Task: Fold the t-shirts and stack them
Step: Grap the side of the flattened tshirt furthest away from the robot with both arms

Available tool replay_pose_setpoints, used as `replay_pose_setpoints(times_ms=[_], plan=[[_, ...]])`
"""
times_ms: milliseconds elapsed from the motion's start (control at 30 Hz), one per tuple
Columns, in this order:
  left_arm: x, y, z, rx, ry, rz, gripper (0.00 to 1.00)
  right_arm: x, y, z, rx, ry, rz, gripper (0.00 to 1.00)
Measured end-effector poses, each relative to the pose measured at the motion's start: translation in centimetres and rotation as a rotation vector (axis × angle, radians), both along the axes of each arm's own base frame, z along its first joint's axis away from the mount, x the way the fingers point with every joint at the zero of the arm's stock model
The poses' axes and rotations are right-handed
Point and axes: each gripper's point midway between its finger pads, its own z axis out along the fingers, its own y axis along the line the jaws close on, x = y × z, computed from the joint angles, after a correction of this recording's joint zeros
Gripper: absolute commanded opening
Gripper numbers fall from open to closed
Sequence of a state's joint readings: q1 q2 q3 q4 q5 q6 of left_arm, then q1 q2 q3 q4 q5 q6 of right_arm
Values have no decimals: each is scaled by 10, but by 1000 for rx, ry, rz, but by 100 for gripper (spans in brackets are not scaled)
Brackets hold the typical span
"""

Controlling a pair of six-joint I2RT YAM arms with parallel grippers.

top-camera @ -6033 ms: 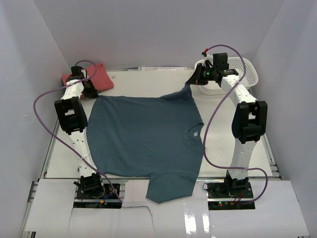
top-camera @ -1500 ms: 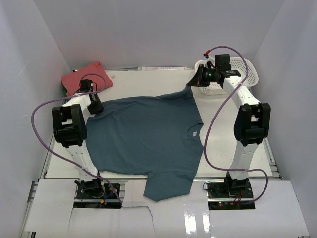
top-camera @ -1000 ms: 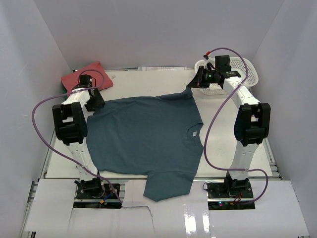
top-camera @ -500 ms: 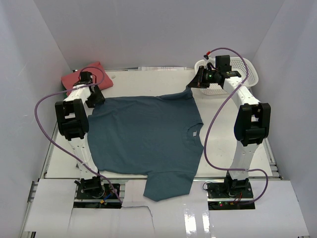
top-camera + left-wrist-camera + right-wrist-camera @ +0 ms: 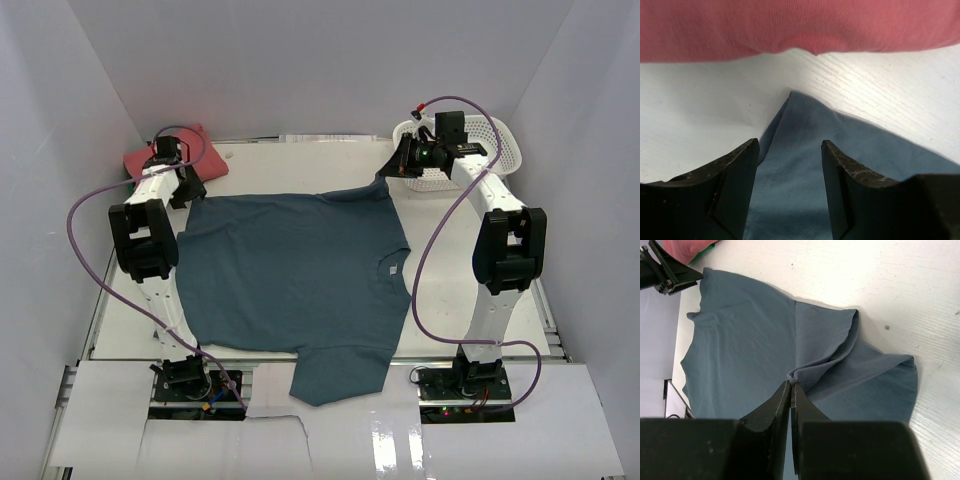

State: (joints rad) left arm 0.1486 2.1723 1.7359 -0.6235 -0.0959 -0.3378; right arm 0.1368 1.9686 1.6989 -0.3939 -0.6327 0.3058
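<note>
1. The blue tee (image 5: 295, 280) lies spread flat on the middle of the table (image 5: 300, 160). Its neck, with a small white label (image 5: 393, 268), points toward the right arm.
2. One sleeve of the blue tee hangs over the near edge of the table, between the two arm bases.
3. The other sleeve is at the far right. It is drawn up into folds toward the right gripper (image 5: 790, 385).
4. The fingers of the right gripper are pressed together and pinch a fold of this sleeve.
5. The red tee (image 5: 800, 25) lies in the far left corner of the table, well apart from the right gripper.
6. The left gripper (image 5: 790, 150) is at the far left corner of the blue tee, near the red tee.
7. Its fingers (image 5: 740, 170) are spread, one on each side of the pointed corner of the blue cloth, and they hold nothing. I cannot tell if they touch the cloth.
8. A strip of bare table separates the blue corner from the red tee.
9. A white basket (image 5: 500, 150) stands at the far right, just behind the right gripper.
</note>
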Motion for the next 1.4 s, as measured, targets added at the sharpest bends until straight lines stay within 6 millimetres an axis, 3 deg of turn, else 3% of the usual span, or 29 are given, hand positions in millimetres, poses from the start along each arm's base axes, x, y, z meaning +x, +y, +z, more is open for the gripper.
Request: replay_pose_setpoints(times_ms=[133,333,467,900,1067,1100,1133,1400], plan=[[9,1,2,1,-21,-1,63,0,0,0,0,0,0,8],[10,1,-20,-6,10,-6,62,0,0,0,0,0,0,8],[14,1,-19,-5,1,-10,58,0,0,0,0,0,0,8],[15,6,-21,-21,-3,-7,23,0,0,0,-1,0,0,8],[17,5,-22,-33,-10,-15,19,0,0,0,-1,0,0,8],[19,5,-22,-37,-14,-17,15,0,0,0,-1,0,0,8],[21,5,-22,-40,-19,-19,0,0,0,0,-1,0,0,8],[26,-8,-19,-115,-45,-75,0,-1,0,-1,-2,4,0,8]])
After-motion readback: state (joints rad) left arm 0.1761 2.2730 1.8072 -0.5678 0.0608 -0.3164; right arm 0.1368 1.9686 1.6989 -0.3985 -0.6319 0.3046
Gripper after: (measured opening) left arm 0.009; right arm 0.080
